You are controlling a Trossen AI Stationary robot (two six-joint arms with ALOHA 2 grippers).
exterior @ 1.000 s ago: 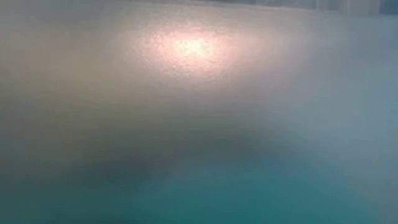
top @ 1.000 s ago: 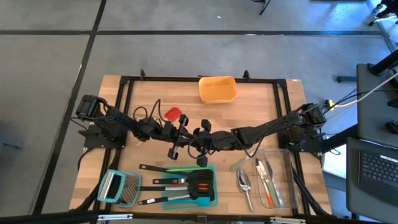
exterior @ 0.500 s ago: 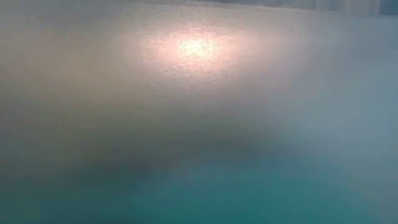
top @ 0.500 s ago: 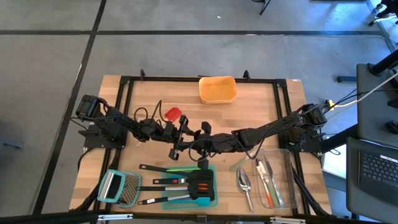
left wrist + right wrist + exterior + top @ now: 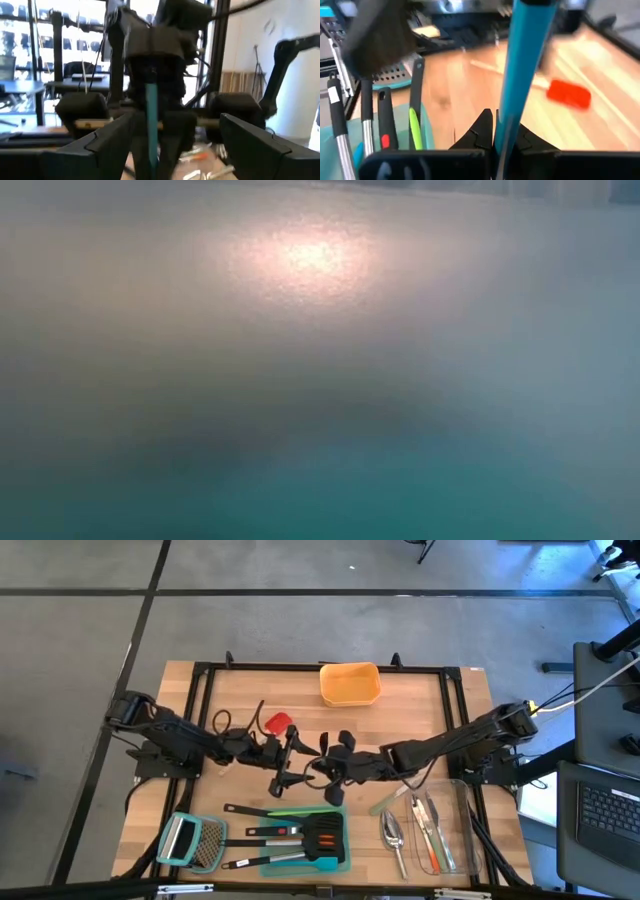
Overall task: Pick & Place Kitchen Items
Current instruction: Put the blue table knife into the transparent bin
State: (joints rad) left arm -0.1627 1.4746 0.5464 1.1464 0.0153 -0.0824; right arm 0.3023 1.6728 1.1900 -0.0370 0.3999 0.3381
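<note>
We find both arms meeting over the middle of the table, a teal spatula between them. The right gripper [image 5: 495,137] is clamped on the teal spatula [image 5: 522,65], its fingers pinched together around the shaft, which rises straight out from them. In the left wrist view the same shaft stands upright in the gap of the left gripper [image 5: 172,130], whose fingers are spread wide apart and, as far as we can tell, touch nothing — the spatula is carried by the right arm alone.

In the high view the right gripper [image 5: 338,768] lies just beside the left gripper [image 5: 283,768], above and a little behind the teal tray [image 5: 342,862] that holds the black-handled turners and a green spatula. A red turner [image 5: 277,723] lies on the bare wood behind the left gripper.

We judge that the coming move belongs to the right arm: the tray lies just in front of it, and the spatula's long axis, now upright, would need laying down to match the tools lying crosswise there.
</note>
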